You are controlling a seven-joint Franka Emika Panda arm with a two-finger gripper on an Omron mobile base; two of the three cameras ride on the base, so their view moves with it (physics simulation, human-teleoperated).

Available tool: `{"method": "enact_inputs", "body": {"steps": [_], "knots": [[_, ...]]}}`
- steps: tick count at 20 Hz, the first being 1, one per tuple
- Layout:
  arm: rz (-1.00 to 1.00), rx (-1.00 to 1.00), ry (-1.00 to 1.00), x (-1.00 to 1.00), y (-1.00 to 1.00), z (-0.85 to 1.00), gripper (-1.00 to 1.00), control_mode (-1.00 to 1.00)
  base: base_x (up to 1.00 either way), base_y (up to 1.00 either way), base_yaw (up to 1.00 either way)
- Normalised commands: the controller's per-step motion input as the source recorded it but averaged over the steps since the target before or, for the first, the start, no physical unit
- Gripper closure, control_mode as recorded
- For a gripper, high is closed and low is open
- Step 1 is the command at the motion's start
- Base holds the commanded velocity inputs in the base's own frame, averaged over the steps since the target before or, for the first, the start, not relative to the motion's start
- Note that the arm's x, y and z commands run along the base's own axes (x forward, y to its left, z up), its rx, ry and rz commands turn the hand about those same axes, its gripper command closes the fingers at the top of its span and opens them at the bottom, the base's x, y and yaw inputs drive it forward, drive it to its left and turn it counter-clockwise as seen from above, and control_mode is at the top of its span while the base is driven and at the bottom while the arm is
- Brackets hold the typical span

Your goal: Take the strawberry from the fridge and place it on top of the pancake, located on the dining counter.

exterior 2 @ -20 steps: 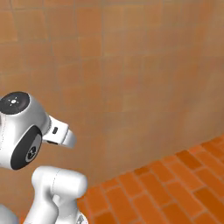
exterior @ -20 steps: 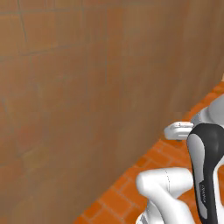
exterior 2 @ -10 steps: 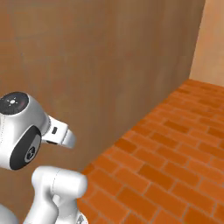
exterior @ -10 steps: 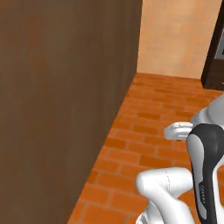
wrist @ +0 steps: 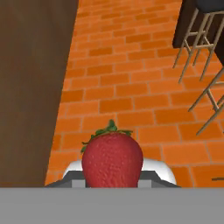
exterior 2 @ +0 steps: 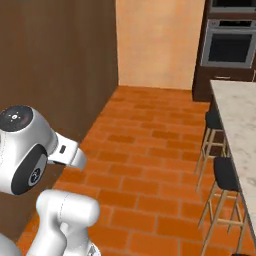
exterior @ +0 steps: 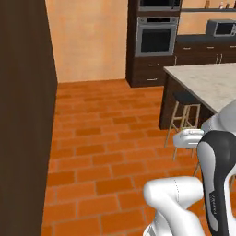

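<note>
Swung round since a second ago: then both base views faced a brown tiled wall at close range, now open onto brick floor (exterior: pixel 106 152), wall oven (exterior: pixel 156 39) and island. Whole picture shifted, so a turn of the base, not of the things.

Left of the jaws in the hand view, the dark brown tiled wall, close alongside. Between the jaws, the strawberry (wrist: pixel 112 159), red, green leaves pointing away from the hand, pinched at a narrow opening by the gripper (wrist: pixel 112 177); finger tips themselves hidden behind the fruit, so contact judged from how the berry sits. Ahead of the jaws and below, bare brick floor. Right of the jaws and well apart, bar stools (wrist: pixel 201 35) with pale wooden legs, tucked against the dark base of the island.

In the base views, left to right: same dark wall, open floor, then the dining counter (exterior: pixel 207 80) with its pale marbled top, stools beneath its edge.

Progress, as a judgement: fetching seems done, strawberry out of the fridge and carried. Left to do: drive or reach to the dining counter, find the pancake, not visible on the stretch of top shown, lower the berry onto it, release.
</note>
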Motion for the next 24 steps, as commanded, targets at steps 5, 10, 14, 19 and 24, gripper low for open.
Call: {"method": "enact_inputs", "body": {"steps": [5, 10, 14, 19, 24], "knots": [[0.0, 0.0, 0.0, 0.0, 0.0, 0.0, 1.0, 1.0, 0.49, -0.03, -0.78], [0.0, 0.0, 0.0, 0.0, 0.0, 0.0, 1.0, 1.0, 0.26, -0.03, -0.88], [0.0, 0.0, 0.0, 0.0, 0.0, 0.0, 1.0, 1.0, 0.06, -0.23, -0.91], [0.0, 0.0, 0.0, 0.0, 0.0, 0.0, 1.0, 1.0, 0.12, -0.35, -0.87], [0.0, 0.0, 0.0, 0.0, 0.0, 0.0, 1.0, 1.0, 0.53, -0.1, -0.77]]}}
